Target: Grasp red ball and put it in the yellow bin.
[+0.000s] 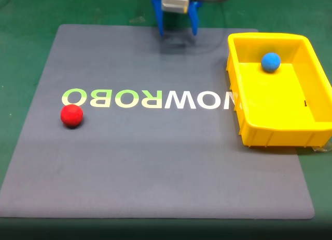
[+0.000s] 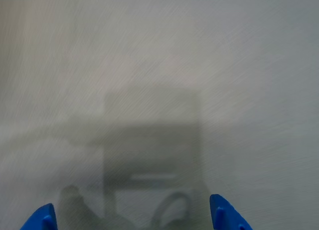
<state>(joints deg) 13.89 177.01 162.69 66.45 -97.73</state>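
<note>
Item one, the pincer [image 2: 134, 217]: in the wrist view you see two blue fingertips [image 2: 41, 219] at the bottom edge, spread wide with nothing between them. They look down on bare grey mat [image 2: 159, 65], blurred, with the arm's own shadow on it.

Item two, the arm [image 1: 175, 11]: in the fixed view it sits folded at the top edge of the mat, probably a parked pose that keeps the working area open.

Item three, lettering [image 1: 148, 98]: printed across the mat in front of the pincer, pale green fading to white. From this camera it reads upside down; "ROBO" is legible, the rest partly hidden by the bin.

Item four, the yellow bin [image 1: 275, 131]: near the pincer, off to its side at the right of the fixed view, straddling the mat's edge. A blue ball [image 1: 271, 62] lies inside it.

Item five, the red ball [image 1: 72, 116]: farthest from the pincer, beyond the lettering at the left of the fixed view, alone and unobstructed. You have not grasped it yet.
</note>
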